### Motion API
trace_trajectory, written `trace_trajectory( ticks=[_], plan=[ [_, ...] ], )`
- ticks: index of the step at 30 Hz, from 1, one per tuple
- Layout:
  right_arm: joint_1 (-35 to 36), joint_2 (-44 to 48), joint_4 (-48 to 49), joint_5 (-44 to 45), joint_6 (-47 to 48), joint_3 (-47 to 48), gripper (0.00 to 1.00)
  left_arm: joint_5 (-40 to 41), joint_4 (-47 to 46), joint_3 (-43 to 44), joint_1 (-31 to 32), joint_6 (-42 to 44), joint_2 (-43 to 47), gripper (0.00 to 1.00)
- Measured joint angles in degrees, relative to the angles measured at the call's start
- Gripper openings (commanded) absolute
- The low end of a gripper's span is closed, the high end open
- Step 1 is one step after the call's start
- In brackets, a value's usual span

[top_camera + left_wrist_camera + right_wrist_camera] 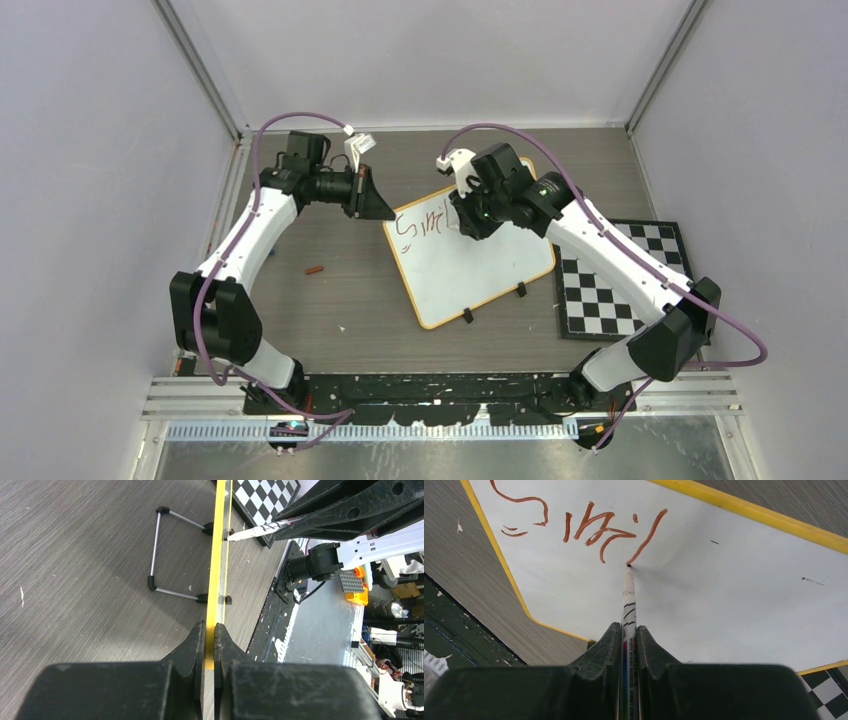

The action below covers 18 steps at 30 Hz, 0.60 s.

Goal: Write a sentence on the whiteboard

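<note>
The whiteboard [480, 265] with a yellow rim stands tilted on its wire stand mid-table. My left gripper [385, 207] is shut on its rim at the far left edge; the left wrist view shows the rim [216, 580] edge-on between my jaws. My right gripper [462, 215] is shut on a white marker [629, 600], whose tip touches the board [724, 590]. The sentence [589, 525] is red-brown strokes reading "Smil" in one line; it also shows in the top view [425, 222]. The marker tip sits at the bottom of the last stroke.
A black-and-white checkered mat [620, 285] lies right of the board, under my right arm. A small red-brown cap-like piece [316, 268] lies on the table left of the board. The board's wire stand [167, 555] rests on the wood table.
</note>
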<state>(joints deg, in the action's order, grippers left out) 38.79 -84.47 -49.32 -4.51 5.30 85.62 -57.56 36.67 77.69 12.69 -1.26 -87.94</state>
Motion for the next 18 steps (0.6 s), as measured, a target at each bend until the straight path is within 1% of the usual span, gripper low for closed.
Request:
trace_trajectory(
  ticks=[9, 18],
  plan=[
    [0.0, 0.7, -1.5, 1.4, 0.7, 3.0, 0.00, -0.4, 0.0, 0.0, 0.1, 0.0, 0.0, 0.00],
    [0.0, 0.7, -1.5, 2.6, 1.7, 3.3, 0.00, -0.5, 0.0, 0.0, 0.1, 0.0, 0.0, 0.00]
  ],
)
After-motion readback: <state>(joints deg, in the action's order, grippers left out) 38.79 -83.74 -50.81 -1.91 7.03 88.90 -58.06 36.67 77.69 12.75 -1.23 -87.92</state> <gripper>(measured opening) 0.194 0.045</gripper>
